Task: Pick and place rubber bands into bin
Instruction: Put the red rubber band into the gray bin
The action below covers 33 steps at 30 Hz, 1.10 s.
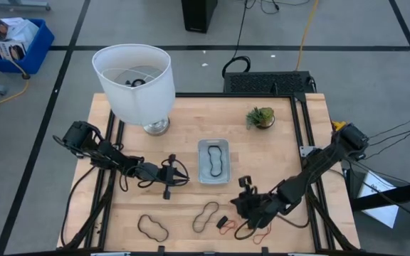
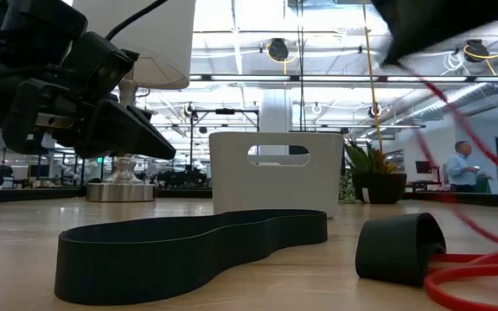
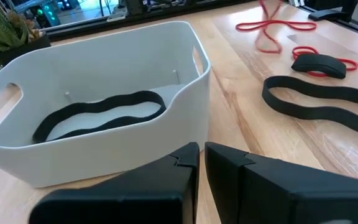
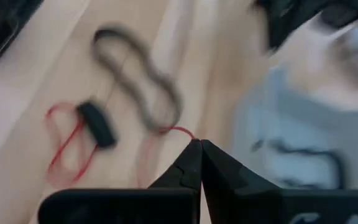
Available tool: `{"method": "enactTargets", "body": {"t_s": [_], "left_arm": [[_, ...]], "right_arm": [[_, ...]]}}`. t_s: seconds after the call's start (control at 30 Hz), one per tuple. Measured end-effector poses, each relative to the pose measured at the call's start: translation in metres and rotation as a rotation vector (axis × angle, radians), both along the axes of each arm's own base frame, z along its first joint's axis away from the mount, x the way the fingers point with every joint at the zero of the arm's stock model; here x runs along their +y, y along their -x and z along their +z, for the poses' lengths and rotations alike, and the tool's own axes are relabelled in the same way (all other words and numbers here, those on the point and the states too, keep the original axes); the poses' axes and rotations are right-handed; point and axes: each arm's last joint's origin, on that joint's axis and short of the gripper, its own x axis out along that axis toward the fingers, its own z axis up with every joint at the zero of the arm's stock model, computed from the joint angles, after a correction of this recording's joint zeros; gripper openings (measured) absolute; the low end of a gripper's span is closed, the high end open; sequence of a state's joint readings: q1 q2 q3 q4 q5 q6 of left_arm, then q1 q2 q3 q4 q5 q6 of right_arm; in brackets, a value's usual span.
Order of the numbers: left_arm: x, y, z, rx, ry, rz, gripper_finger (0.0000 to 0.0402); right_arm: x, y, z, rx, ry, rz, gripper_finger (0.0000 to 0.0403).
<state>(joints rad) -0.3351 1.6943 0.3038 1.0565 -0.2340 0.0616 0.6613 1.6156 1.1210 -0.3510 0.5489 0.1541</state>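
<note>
The pale grey bin stands mid-table with one black rubber band lying in it. My right gripper hovers near the front right, shut on a red rubber band. My left gripper is shut and empty, just left of the bin. Two black bands lie flat near the front edge. A small folded black band lies on another red band. My right gripper pinches a strand of the red band between its two fingertips, coming from above. The band hangs slack below the fingers, and its lower loop lies on the table.
A white lampshade on a metal foot stands at the back left. A small potted plant stands at the back right. Black rails run along the table's sides. A person stands far off in the room.
</note>
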Motion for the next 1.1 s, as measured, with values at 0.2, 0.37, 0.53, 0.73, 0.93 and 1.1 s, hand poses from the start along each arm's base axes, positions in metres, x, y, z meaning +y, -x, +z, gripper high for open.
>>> {"method": "enactTargets", "body": {"t_s": [0.2,0.37,0.53,0.73,0.93,1.1], "left_arm": [[0.0,0.0,0.0,0.003,-0.001,0.0,0.0035],[0.0,0.0,-0.001,0.008,0.002,0.002,0.0035],[0.0,0.0,-0.001,0.011,0.001,0.002,0.0035],[0.0,0.0,-0.001,0.014,0.003,0.002,0.0035],[0.0,0.001,-0.002,0.023,0.006,0.004,0.0035],[0.0,0.001,-0.003,0.029,0.005,0.005,0.0035]], "right_arm": [[-0.03,-0.01,0.031,-0.154,0.117,-0.149,0.0],[-0.061,-0.021,0.052,-0.233,0.184,-0.223,0.0],[-0.086,-0.033,0.063,-0.283,0.179,-0.256,0.0],[-0.112,-0.043,0.05,-0.222,0.081,-0.252,0.0],[-0.13,-0.042,0.026,-0.136,-0.022,-0.255,0.0],[-0.136,-0.033,0.005,-0.072,-0.03,-0.28,0.0]]}}
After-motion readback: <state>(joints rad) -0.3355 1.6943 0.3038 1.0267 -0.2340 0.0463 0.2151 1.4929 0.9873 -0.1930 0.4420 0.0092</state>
